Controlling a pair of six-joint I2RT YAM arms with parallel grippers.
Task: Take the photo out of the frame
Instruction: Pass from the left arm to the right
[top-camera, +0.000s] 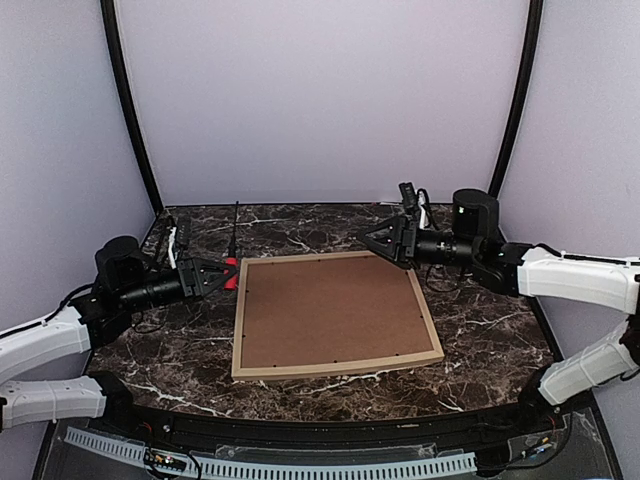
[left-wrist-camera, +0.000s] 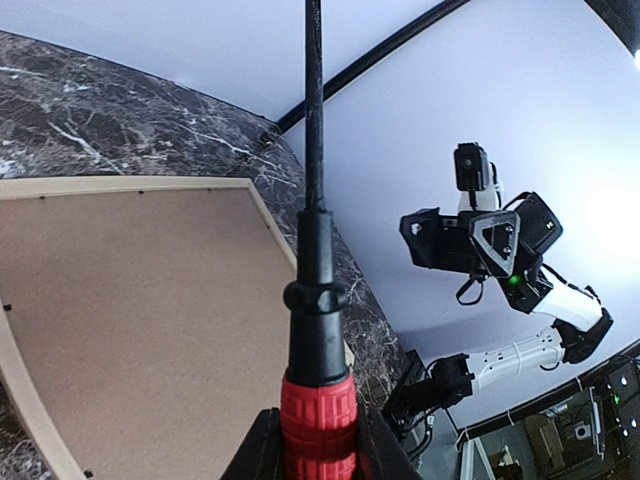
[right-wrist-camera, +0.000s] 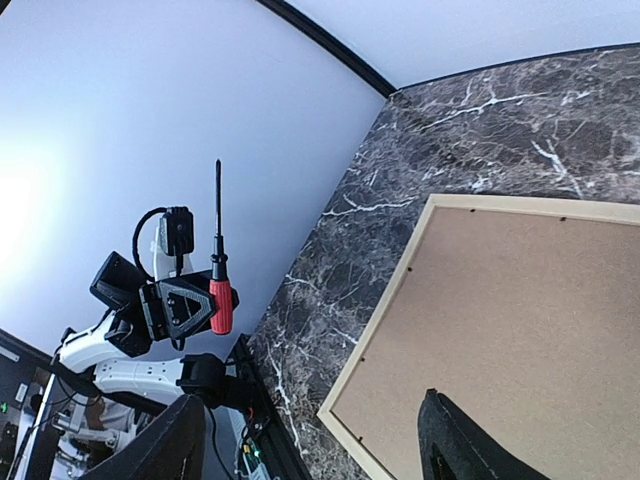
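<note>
- The frame (top-camera: 338, 366) lies face down at the middle of the table (top-camera: 480, 330), with its near rail at the lower centre of the top view. It is best left flat while it is worked on.
- The frame is filled from rail to rail by the brown backing board (top-camera: 330, 310). The photo is not seen in any view and is judged to lie under this board, so the board has to be freed first.
- Small dark tabs (right-wrist-camera: 563, 217) are dotted along the inner edge of the rails, too small for their kind to be told. They are judged to be the retainers, and each should be turned or bent back before any lifting is tried.
- Just beside the frame's upper left corner in the top view, the left gripper (top-camera: 220, 273) is clamped on the red handle of the screwdriver (left-wrist-camera: 315, 330). The black shaft stands crosswise to the fingers, with its tip clear of the frame.
- The tip should be brought to a tab at a shallow angle, so that the board is not gouged and the print beneath is not pressed.
- By the upper right corner, the right gripper (right-wrist-camera: 310, 420) hovers with its fingers spread wide and nothing held between them. A rail could be steadied by it while the tabs are worked.
</note>
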